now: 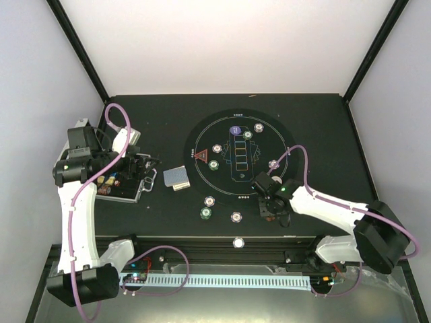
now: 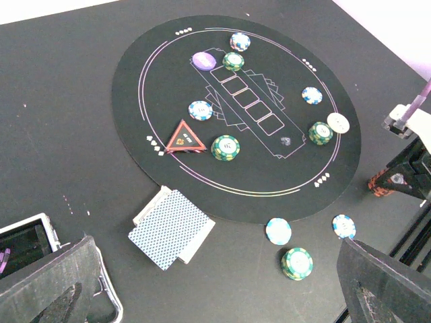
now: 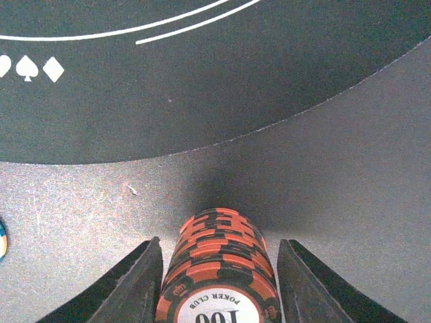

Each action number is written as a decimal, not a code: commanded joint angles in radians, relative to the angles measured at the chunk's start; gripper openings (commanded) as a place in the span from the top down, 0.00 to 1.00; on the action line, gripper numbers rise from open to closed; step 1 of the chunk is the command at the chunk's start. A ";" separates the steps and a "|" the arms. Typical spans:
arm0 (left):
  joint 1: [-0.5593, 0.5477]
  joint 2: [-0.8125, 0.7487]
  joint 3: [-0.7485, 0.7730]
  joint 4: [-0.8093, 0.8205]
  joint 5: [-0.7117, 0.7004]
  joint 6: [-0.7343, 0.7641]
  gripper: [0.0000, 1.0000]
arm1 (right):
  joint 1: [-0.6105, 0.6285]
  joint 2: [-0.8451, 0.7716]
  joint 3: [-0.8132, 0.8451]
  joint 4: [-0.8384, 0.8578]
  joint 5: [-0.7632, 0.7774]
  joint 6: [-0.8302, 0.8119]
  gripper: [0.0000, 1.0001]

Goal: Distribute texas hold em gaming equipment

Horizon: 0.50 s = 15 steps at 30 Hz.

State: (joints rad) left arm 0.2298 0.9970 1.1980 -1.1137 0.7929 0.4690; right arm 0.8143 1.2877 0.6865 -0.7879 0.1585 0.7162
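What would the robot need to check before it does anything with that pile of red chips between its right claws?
1. Red chip stack centred between the right gripper's fingers: ok.
2. Fingers firmly pressing the stack: cannot tell; they sit very close on both sides.
3. Chips lined up, none sticking out: ok.
4. Bare stretch of the round mat just ahead for setting down: ok.
5. Left gripper open, empty and far from the stack: ok.
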 commanded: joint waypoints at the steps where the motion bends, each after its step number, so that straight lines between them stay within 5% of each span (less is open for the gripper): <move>1: 0.007 0.006 0.018 0.004 0.026 -0.007 0.01 | 0.008 0.004 -0.008 0.013 0.019 0.003 0.52; 15: 0.007 0.008 0.018 0.005 0.028 -0.007 0.01 | 0.008 -0.030 0.029 -0.028 0.029 0.003 0.70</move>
State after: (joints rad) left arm 0.2298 1.0039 1.1980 -1.1126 0.7933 0.4679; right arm 0.8143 1.2854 0.6865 -0.7898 0.1596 0.7151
